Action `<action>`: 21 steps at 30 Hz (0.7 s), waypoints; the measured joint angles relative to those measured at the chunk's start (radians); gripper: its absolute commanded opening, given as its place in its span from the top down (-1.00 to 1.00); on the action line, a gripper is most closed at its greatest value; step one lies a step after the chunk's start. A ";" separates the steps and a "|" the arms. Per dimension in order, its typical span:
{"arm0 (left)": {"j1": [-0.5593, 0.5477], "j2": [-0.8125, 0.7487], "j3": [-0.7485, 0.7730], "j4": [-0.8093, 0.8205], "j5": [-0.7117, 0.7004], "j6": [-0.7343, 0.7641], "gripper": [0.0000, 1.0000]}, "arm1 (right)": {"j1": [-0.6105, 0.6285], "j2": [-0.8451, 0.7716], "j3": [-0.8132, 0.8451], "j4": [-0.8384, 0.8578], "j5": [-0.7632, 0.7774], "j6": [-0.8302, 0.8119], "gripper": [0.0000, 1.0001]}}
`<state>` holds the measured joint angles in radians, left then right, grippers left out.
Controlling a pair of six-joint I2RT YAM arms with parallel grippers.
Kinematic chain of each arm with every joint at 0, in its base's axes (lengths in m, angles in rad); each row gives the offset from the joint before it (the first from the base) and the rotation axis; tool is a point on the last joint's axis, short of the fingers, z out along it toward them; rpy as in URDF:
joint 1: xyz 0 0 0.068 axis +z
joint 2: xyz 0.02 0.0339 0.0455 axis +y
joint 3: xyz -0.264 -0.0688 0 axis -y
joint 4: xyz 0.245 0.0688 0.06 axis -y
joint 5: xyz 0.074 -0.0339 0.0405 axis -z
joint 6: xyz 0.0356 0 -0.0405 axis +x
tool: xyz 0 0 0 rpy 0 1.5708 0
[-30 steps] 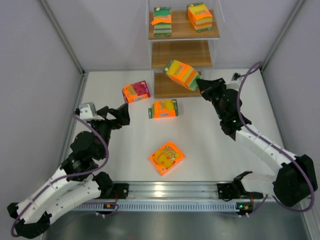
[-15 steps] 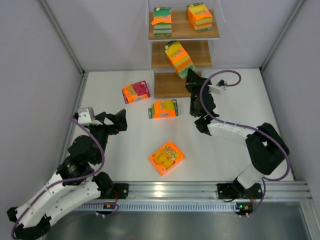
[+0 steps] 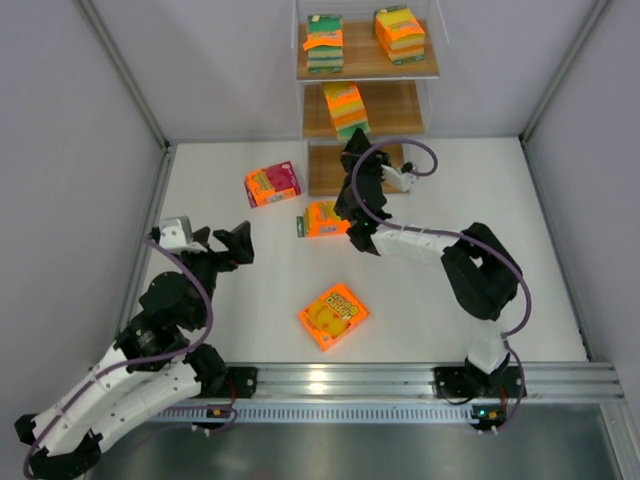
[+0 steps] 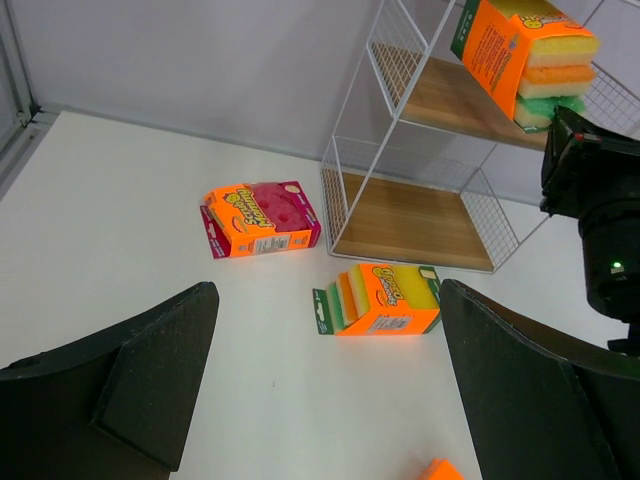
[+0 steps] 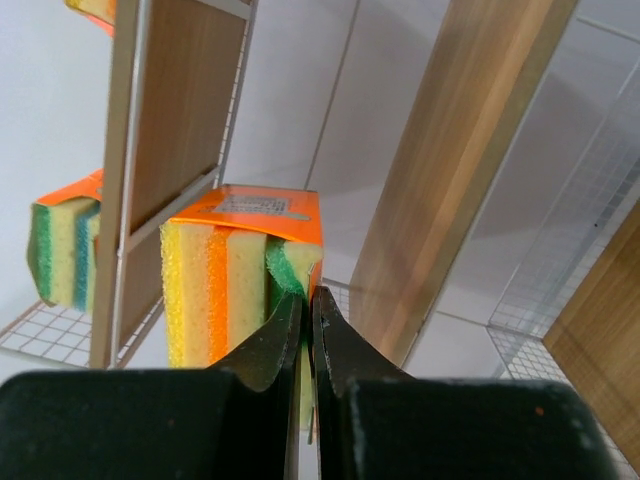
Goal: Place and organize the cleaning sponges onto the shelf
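Note:
My right gripper (image 3: 352, 142) is shut on an orange, yellow and green sponge pack (image 3: 346, 109) and holds it at the middle tier of the shelf (image 3: 392, 106). The right wrist view shows its jaws pinching the pack's (image 5: 240, 290) green edge. Two packs (image 3: 325, 42) (image 3: 399, 34) stand on the top tier. A pink-red pack (image 3: 273, 184), an orange pack (image 3: 322, 218) and a flat orange pack (image 3: 333, 315) lie on the table. My left gripper (image 3: 232, 242) is open and empty, facing the pink-red pack (image 4: 262, 217) and the orange pack (image 4: 382, 298).
White walls with metal posts enclose the table on the left, right and back. The right arm (image 3: 440, 250) curls over the table's middle right. A rail (image 3: 340, 385) runs along the near edge.
My right gripper has swung left and toward the shelf, carrying the sponge pack into the middle tier. The left arm has barely moved.

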<state>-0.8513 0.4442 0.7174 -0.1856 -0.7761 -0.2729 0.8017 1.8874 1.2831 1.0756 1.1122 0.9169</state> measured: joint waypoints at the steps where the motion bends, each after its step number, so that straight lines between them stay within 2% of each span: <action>1: 0.000 -0.002 0.000 0.000 0.000 0.005 -0.97 | 0.006 0.019 0.019 0.000 0.016 0.002 1.00; 12: 0.000 -0.094 -0.005 -0.008 -0.008 0.018 -0.97 | 0.031 0.187 0.166 -0.012 0.175 0.036 0.95; 21: 0.000 -0.126 -0.005 -0.036 -0.013 0.039 -0.97 | 0.034 0.251 0.312 -0.106 0.184 0.147 0.83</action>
<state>-0.8516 0.3180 0.7128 -0.2214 -0.7887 -0.2337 0.8360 2.1387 1.5955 0.9695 1.2964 1.0641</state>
